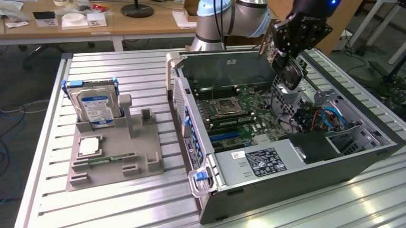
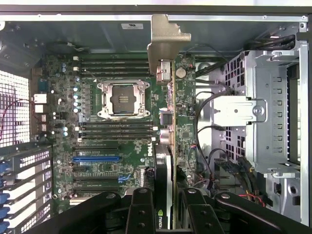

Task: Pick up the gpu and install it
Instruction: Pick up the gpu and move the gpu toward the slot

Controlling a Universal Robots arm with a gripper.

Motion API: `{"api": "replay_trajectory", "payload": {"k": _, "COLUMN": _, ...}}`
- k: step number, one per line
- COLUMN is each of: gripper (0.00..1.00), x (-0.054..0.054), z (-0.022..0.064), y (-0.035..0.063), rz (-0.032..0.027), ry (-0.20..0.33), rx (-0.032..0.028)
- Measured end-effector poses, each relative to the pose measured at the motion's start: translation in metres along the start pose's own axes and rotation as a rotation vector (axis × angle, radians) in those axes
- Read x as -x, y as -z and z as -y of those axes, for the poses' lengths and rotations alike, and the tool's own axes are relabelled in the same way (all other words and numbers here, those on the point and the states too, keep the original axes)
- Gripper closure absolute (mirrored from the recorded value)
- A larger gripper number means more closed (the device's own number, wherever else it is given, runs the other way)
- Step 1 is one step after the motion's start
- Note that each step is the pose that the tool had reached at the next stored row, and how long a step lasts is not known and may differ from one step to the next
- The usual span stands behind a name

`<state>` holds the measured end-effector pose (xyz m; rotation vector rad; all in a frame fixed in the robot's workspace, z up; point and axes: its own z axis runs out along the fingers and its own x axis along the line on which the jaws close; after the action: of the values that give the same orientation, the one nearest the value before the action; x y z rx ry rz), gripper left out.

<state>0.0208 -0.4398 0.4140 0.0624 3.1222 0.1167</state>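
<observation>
My gripper (image 1: 286,56) is shut on the gpu (image 1: 289,71), a thin dark card that hangs above the open computer case (image 1: 298,164), over its far right part in the exterior view. In the wrist view the gpu (image 2: 171,126) appears edge-on between my black fingers (image 2: 141,209), its silvery metal end bracket (image 2: 165,36) pointing away from the camera. The card is in the air above the motherboard (image 2: 97,146), apart from it. The blue slot (image 2: 96,158) and the black slots around it lie bare.
A grey fixture (image 1: 114,156) on the slatted table at the exterior view's left holds a blue-labelled hard drive (image 1: 95,107), a processor chip (image 1: 89,146) and a green memory stick (image 1: 104,160). A metal drive cage (image 2: 273,112) and cables fill one side of the case.
</observation>
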Motion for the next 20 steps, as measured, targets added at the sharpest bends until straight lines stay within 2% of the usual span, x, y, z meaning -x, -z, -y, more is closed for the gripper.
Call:
{"api": "replay_trajectory", "payload": {"k": 16, "gripper": 0.73, "x": 0.007, "z": -0.0003, "y": -0.0001, "rz": 0.0000, "ry": 0.000, "rx": 0.0000}}
{"api": "replay_trajectory", "payload": {"k": 20, "gripper": 0.73, "x": 0.012, "z": -0.0005, "y": -0.0002, "rz": 0.0000, "ry": 0.000, "rx": 0.0000}}
